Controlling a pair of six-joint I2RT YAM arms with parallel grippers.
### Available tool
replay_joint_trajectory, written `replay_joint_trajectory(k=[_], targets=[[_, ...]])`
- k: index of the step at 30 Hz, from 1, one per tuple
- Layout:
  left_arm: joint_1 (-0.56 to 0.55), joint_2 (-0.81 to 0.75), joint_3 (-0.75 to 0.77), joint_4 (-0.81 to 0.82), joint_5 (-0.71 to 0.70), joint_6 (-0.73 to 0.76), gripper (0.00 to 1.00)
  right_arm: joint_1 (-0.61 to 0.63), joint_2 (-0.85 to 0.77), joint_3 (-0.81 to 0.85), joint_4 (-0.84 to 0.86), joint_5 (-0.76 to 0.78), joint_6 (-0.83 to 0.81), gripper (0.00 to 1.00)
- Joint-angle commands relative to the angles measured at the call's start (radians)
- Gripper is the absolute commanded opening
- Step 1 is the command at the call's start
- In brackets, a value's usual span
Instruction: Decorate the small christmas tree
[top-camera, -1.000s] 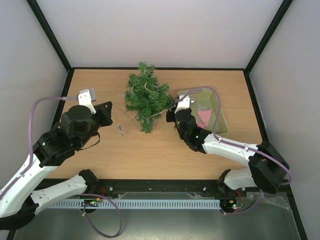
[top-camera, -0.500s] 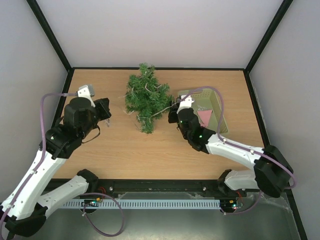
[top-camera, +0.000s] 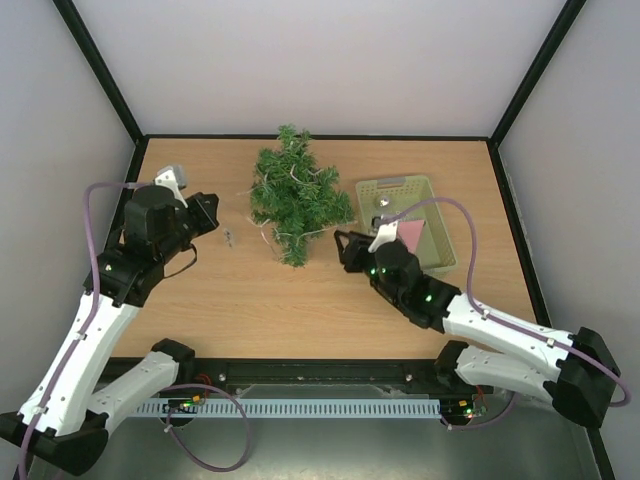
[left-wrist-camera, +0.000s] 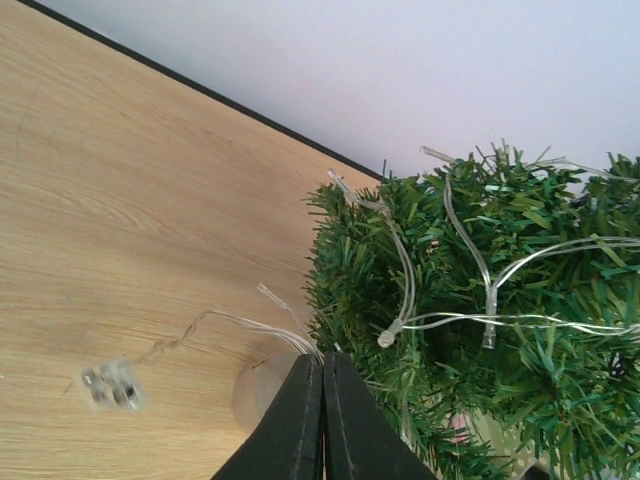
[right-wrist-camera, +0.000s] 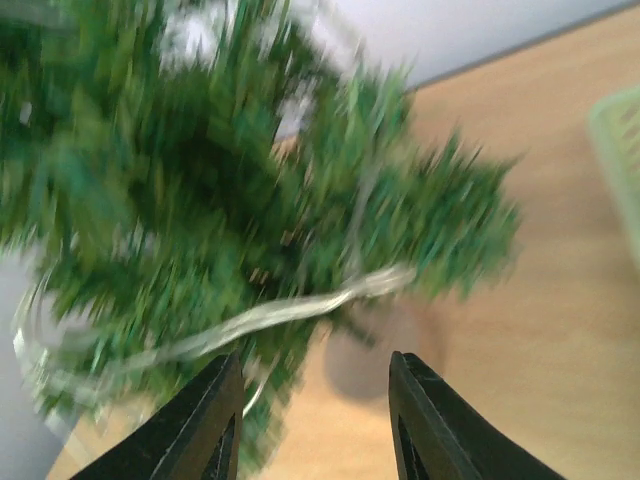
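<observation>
My left pincer (left-wrist-camera: 322, 356) is clenched, with a light string's (left-wrist-camera: 386, 339) thin wire reaching its tips. My right pincer (right-wrist-camera: 315, 362) is released, jaws spread. The small christmas tree (top-camera: 295, 195) stands on the far middle of the tabletop (top-camera: 300, 300), between them, just beside the pale green basket (top-camera: 395, 182).

Dk green small christmas tree (top-camera: 297, 195), clear light string (left-wrist-camera: 488, 320), pale grn basket (top-camera: 395, 184), wood-grain table (top-camera: 250, 300)

You have a pale green basket (top-camera: 395, 182) on the right side of the wooden table (top-camera: 270, 300), towards its far edge. Inside it lie a flat pink piece (top-camera: 408, 233) and a small silvery object (top-camera: 384, 202), too small to identify.
</observation>
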Motion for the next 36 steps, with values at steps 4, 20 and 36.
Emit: replay_joint_trajectory(k=[4, 20, 36], targets=[[0.074, 0.000, -0.033, 0.029, 0.112, 0.017, 0.02, 0.201, 0.021, -0.140, 0.249, 0.039, 0.306, 0.41], [0.201, 0.012, -0.040, 0.011, 0.231, 0.054, 0.02, 0.338, 0.369, -0.028, 0.452, 0.080, 0.373, 0.40], [0.232, -0.011, -0.118, 0.112, 0.368, 0.077, 0.02, 0.287, 0.225, -0.081, 0.256, 0.225, 0.125, 0.02]])
